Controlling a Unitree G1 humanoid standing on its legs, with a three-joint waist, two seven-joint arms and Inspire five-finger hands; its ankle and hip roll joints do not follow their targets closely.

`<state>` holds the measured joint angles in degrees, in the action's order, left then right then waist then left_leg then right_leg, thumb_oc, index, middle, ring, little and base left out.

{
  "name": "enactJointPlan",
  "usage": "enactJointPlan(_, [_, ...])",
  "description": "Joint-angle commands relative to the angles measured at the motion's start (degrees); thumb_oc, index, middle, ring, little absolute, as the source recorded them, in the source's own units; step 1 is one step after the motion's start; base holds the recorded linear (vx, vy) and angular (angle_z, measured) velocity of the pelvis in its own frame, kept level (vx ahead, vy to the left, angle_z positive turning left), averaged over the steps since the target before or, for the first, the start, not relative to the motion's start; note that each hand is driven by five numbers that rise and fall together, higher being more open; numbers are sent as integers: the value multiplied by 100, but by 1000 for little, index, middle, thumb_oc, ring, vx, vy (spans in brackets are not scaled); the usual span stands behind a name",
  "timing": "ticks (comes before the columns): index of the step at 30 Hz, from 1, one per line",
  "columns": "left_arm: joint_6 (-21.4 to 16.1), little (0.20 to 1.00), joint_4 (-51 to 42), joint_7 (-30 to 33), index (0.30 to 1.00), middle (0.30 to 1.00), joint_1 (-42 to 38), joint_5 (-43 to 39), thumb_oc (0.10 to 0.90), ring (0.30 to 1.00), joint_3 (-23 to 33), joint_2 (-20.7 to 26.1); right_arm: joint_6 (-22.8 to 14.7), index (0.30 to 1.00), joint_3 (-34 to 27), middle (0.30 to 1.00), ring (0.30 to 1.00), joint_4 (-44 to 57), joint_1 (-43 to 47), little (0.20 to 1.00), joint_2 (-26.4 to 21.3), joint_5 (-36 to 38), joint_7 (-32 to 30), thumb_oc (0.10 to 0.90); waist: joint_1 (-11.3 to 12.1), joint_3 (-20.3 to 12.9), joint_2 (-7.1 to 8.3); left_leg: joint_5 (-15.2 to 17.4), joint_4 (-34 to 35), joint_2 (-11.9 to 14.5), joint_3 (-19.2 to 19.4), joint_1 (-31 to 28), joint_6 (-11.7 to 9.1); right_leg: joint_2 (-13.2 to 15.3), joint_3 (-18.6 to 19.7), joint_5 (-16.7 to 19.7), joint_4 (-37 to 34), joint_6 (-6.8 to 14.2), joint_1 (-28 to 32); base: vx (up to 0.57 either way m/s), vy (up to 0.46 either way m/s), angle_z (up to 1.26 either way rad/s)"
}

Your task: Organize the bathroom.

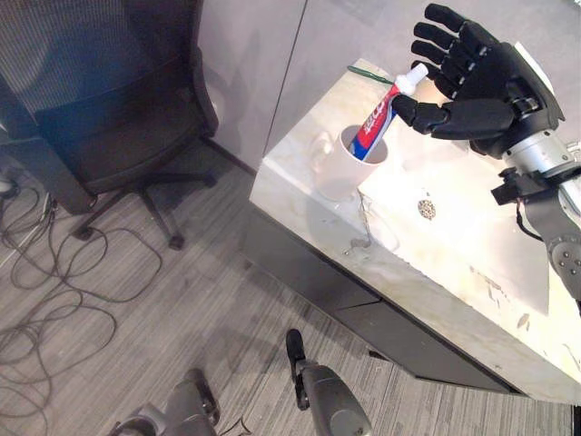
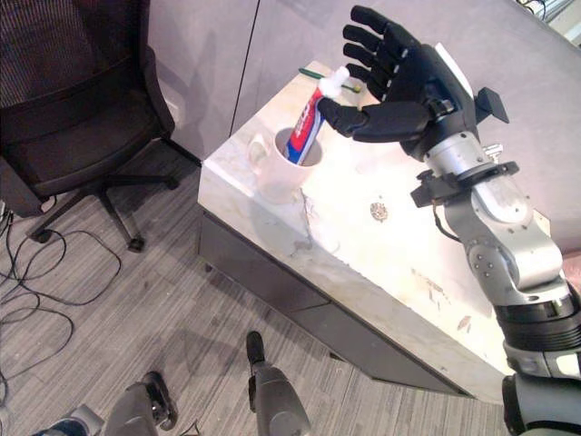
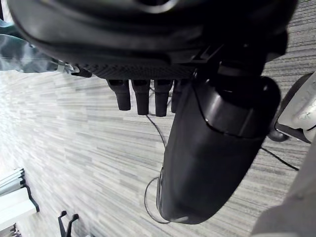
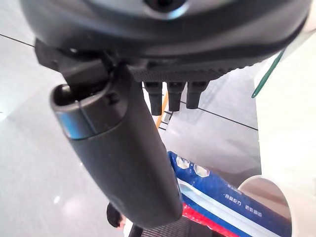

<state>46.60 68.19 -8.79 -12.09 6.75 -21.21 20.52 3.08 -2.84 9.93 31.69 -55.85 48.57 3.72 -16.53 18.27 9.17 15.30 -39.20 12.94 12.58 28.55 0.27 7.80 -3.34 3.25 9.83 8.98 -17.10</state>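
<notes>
Left eye view: print on the toothpaste tube (image 1: pixel 377 123) is too small to make out. The tube is red, white and blue with a white cap, standing tilted in a white mug (image 1: pixel 349 165) near the bench's (image 1: pixel 454 245) far left corner. Right hand (image 1: pixel 477 82) beside the cap: fingers (image 1: pixel 445 41) spread straight, thumb tip touching or nearly touching the tube. Left hand (image 3: pixel 197 123) hangs over the floor (image 3: pixel 74 138), fingers relaxed, holding nothing.

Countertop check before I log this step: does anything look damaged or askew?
No damage. The marble countertop has grey veining at its front edge, below the white mug. The toothpaste tube leans in the mug, by the open right hand.
</notes>
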Motion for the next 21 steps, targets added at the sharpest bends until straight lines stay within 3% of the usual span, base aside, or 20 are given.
enactJointPlan(1, [391,900,277,-3,900,900,200,-346,800,900,-7,-176,-788,900,-815,900,900,220,406,900,0,397,-205,800,-12,-278,37,165,274,302,-36,-517,-311,-5,649,-257,120,239,-13,0,0,0])
enactJointPlan(21, [252,900,298,106,900,900,-92,-425,800,900,-74,-220,-623,900,-601,900,900,203,483,900,257,398,-173,800,-22,20,-47,41,539,149,-39,-470,-297,-25,661,-208,67,186,-172,-30,13,0])
